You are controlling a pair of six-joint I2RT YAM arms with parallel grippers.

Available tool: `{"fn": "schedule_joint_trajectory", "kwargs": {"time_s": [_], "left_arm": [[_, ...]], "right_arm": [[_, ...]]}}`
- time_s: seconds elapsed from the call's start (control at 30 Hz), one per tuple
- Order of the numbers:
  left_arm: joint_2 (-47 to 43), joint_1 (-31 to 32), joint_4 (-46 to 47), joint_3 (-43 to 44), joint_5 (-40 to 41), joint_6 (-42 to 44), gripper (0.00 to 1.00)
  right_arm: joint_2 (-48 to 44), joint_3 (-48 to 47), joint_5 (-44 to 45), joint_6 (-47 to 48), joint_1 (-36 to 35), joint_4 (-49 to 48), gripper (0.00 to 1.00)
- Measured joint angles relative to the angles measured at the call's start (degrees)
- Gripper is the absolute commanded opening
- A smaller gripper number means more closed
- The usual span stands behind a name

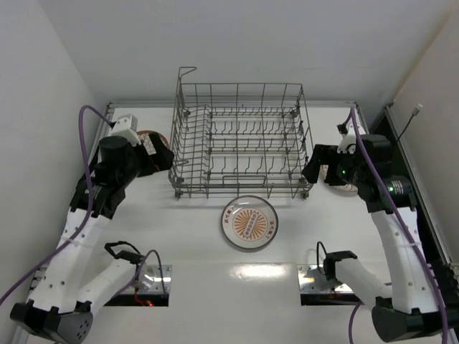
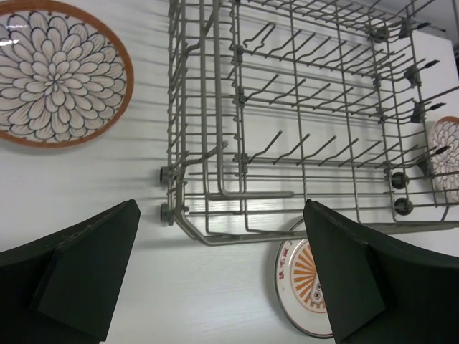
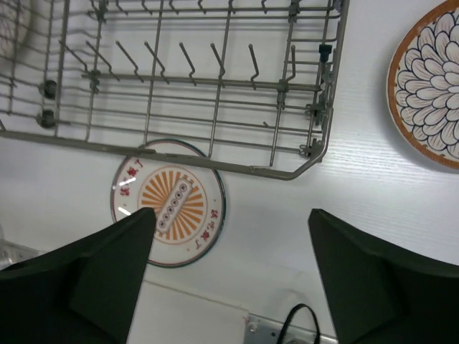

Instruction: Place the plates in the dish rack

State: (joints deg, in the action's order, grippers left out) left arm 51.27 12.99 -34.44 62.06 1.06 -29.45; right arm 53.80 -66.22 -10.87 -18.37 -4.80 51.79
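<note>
**Top external view: dish rack [image 1: 237, 190] flanked by parted jaws**

The sunburst plate [image 1: 249, 223] is seen flat on the table [image 1: 193, 247], just before the rack's near side. The left gripper [image 2: 221, 215] and right gripper [image 3: 231, 215] are held at the rack's ends, jaws apart and empty, near the left petal plate [image 2: 54, 72] and right petal plate [image 3: 430, 82].

- Top view, mid left: left petal plate [image 1: 145, 132] mostly hidden under the left arm [image 1: 118, 161].
- Mid right: right petal plate [image 1: 343, 188] mostly behind the right arm [image 1: 373, 168].
- Right wrist view: it runs off the right edge.
</note>
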Motion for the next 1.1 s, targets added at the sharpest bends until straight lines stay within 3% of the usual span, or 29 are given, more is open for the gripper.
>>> {"fn": "schedule_joint_trajectory", "kwargs": {"time_s": [0.03, 0.23, 0.47, 0.63, 0.73, 0.87, 1.1], "left_arm": [[-1.16, 0.00, -0.31, -0.85, 0.28, 0.26, 1.00], [-6.25, 0.00, -0.79, -4.37, 1.16, 1.60, 1.00], [-1.88, 0.00, 3.45, -11.58, -0.39, 0.87, 1.00], [4.83, 0.00, 6.86, -14.08, -1.46, 0.83, 1.00], [7.80, 0.00, 9.70, -14.93, -2.47, 1.29, 1.00], [8.96, 0.02, 11.89, -17.03, -3.67, 2.51, 1.00], [9.42, 0.04, 13.57, -17.05, -4.55, 5.03, 1.00]], "right_arm": [[-0.96, 0.50, 0.81, -0.02, 0.00, -0.74, 1.00], [-6.27, 2.75, 5.14, -0.39, -0.37, -4.00, 1.00], [-5.38, 3.08, 33.64, -7.41, 1.64, -1.51, 1.00], [4.48, 2.54, 40.98, -9.77, 7.50, -1.14, 1.00], [12.85, 0.31, 40.33, -10.75, 12.33, -0.68, 1.00], [20.44, -1.46, 32.41, -13.27, 22.53, -0.96, 1.00], [24.28, 0.44, 20.22, -19.41, 36.41, -3.61, 1.00]]}}
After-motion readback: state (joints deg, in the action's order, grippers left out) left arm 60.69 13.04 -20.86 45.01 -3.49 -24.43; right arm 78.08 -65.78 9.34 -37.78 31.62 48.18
